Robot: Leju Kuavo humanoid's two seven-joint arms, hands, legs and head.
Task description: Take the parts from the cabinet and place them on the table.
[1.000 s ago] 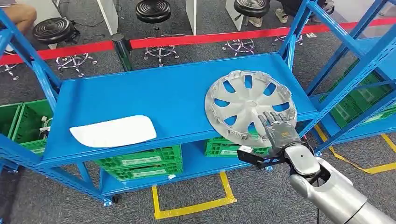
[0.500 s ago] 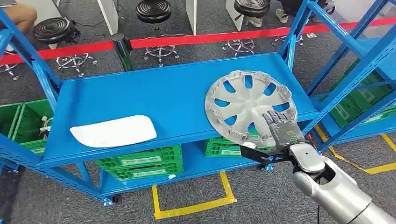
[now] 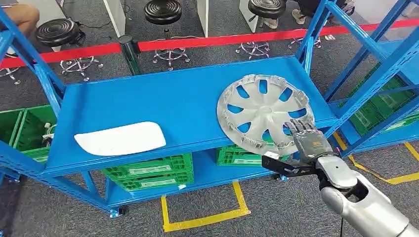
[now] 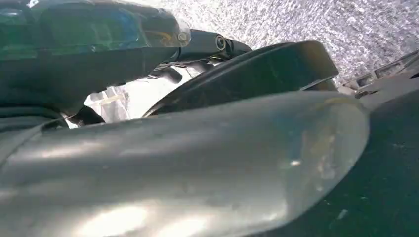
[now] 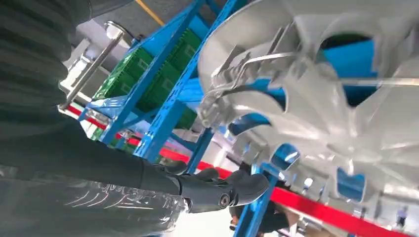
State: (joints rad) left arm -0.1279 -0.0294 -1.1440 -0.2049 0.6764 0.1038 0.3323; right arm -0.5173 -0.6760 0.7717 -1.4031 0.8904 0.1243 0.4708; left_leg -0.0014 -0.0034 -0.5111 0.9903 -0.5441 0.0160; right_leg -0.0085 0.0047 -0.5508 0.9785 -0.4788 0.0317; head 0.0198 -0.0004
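A silver hubcap sits tilted on the right half of the blue cabinet shelf, its near edge overhanging the shelf front. My right hand is at the hubcap's near right rim, fingers stretched up over the rim and thumb pointing left below it, not closed on it. In the right wrist view the hubcap shows its clipped rim close above the dark fingers. A flat white part lies on the left of the shelf. My left hand hangs down with a dark finger stretched out and nothing in it.
Blue uprights rise just right of the hubcap. Green crates fill the lower shelf. A red barrier strip and black stools stand behind the cabinet. Yellow floor tape marks the ground in front.
My right hand has slid to the right and a little toward me along the hubcap's near rim. The hubcap and the white part have stayed put.
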